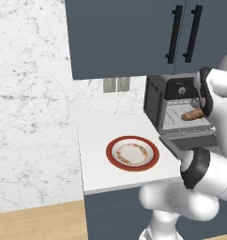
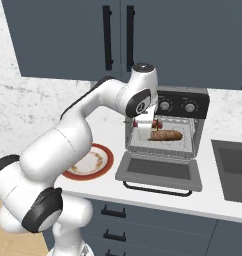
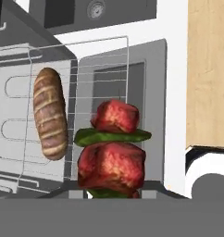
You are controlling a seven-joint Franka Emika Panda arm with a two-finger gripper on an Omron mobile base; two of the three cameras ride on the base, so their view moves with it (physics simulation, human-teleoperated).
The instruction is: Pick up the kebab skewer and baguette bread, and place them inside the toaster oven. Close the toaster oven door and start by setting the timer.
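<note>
You see a golden-brown scored baguette loaf point(image 3: 50, 120) with paler stripes, and a kebab skewer point(image 3: 113, 150) of dark red chunks and green slices. The boxy toaster oven point(image 2: 165, 129) is black and grey with silver knobs. The round plate point(image 1: 132, 153) has a red rim, white centre and speckled orange ring.

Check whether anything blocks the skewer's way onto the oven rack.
Nothing visible does. The door lies dropped open and flat. The skewer, in the end effector, hangs at the oven mouth. The baguette lies on the rack, to one side of the skewer in the hand view, with bare rack left.
</note>
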